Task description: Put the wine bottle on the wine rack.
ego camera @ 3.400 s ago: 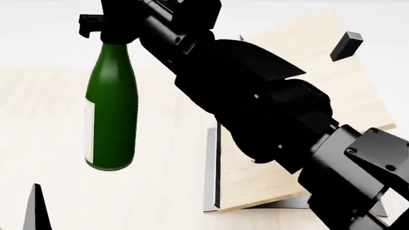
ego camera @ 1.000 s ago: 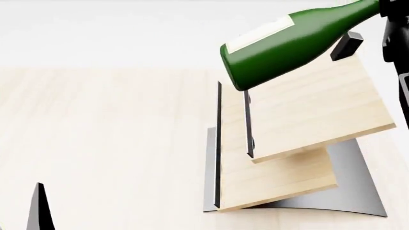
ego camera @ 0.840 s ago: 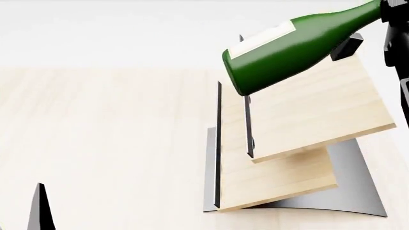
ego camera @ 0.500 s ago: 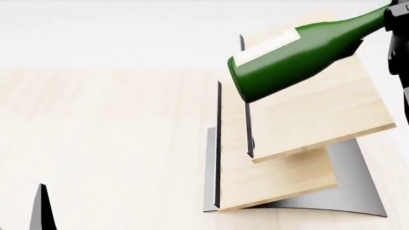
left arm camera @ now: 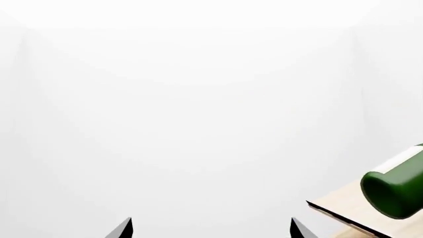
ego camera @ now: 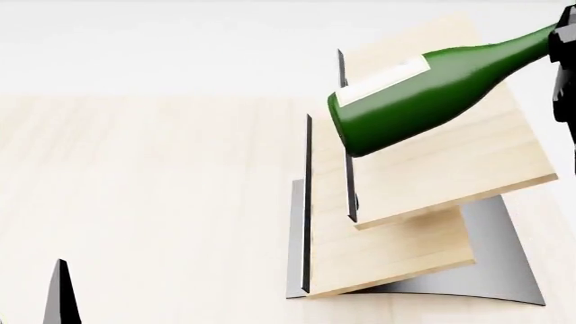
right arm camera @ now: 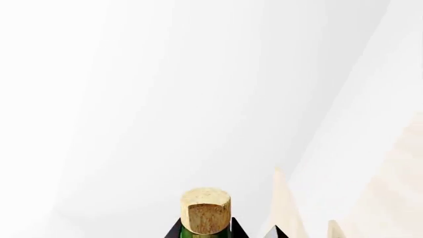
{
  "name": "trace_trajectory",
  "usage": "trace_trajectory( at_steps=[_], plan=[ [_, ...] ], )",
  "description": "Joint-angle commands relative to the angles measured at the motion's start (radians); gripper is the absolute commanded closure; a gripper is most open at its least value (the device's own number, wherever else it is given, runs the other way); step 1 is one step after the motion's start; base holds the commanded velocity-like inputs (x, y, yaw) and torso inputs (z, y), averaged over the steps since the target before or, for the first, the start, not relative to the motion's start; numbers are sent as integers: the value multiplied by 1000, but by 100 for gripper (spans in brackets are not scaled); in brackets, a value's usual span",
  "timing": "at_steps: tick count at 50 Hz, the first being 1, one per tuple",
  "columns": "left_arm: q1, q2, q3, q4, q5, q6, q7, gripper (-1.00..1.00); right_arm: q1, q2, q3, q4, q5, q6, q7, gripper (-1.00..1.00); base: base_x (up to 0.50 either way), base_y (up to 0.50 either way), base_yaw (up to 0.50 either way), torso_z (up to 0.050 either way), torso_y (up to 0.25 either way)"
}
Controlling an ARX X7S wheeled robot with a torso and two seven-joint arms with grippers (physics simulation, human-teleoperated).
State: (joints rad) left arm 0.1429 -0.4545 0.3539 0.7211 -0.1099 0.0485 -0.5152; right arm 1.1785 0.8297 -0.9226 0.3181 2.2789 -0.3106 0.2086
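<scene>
Right now, scanning from the left, I see my left gripper (left arm camera: 210, 229) only as two dark fingertips set apart with nothing between them, idle at about 7 o'clock in the head view and well clear of the work. Moving toward centre, the wine rack (ego camera: 423, 202) stands on the pale table (ego camera: 144, 202), its two slanted boards stacked above the curved grey base, dark edge strips facing 9 o'clock. Over the upper board I carry the wine bottle (ego camera: 423, 94), tilted, its heavy end low at the strip side and its neck rising toward 2 o'clock, where it meets my right gripper (right arm camera: 206, 233). The right wrist view shows the cork (right arm camera: 205, 210) poking out between the dark fingers, so I judge that tool is clamped on the neck. Whether the glass touches the board yet I cannot tell; it looks just above. I take this as the lowering step. Next I should ease the bottle down until it lies along the slope with its base against the strip, then release.
</scene>
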Motion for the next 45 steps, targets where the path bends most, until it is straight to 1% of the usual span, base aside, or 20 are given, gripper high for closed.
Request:
trace_trajectory(
  at_steps=[1,6,14,45],
  plan=[
    [-2,-1,3,-6,0,3,-1,-100,-60,52,54,-95,-20,-52,-12,100,0,0,0,0,0],
    [-2,-1,6,-4,2,2,-2,-100,-93,81,73,-162,-18,-83,-9,100,0,0,0,0,0],
    [-4,-2,8,-4,2,0,-4,-100,-120,94,85,-203,-19,-104,-13,100,0,0,0,0,1],
    [-8,-6,14,-5,0,0,-8,-100,-133,54,60,-139,-48,-89,-27,100,0,0,0,0,1]
  ],
)
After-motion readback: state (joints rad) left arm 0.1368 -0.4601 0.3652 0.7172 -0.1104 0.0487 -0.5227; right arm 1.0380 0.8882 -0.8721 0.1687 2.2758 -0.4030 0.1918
